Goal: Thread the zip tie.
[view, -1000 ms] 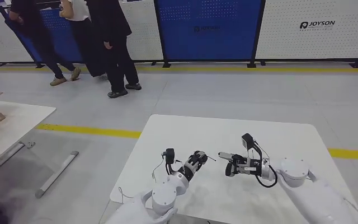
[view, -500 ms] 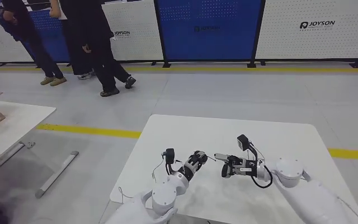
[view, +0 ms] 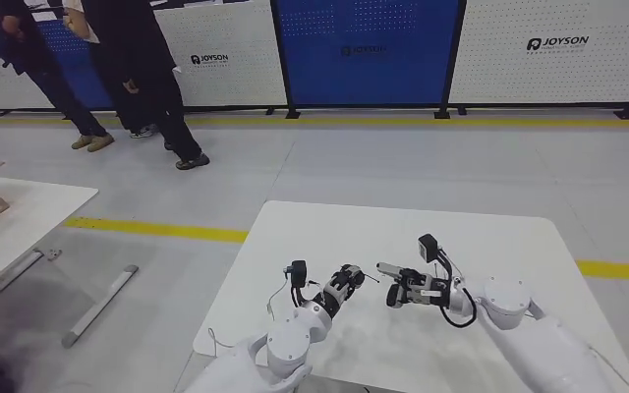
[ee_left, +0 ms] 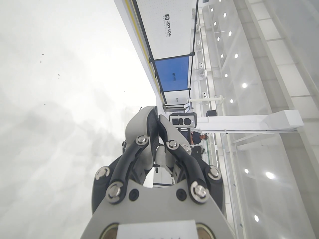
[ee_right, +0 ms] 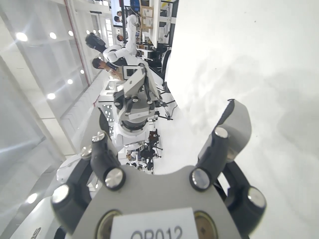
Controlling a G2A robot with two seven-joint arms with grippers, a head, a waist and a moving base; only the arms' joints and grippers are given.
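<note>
White table (view: 393,221), left pincer (ee_left: 157,116) closed, perhaps on zip tie (view: 369,278), right pincer (view: 389,283) spread wide

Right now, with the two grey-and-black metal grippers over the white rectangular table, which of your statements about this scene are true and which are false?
1. The left gripper has its fingers pressed together. True.
2. The right gripper is shut. False: its fingers stand apart.
3. Both grippers are above the white rectangular table. True.
4. The grippers point away from each other. False: they face each other, tip toward tip.
5. A thin dark zip tie sticks out from the left gripper's fingertips. True.
</note>
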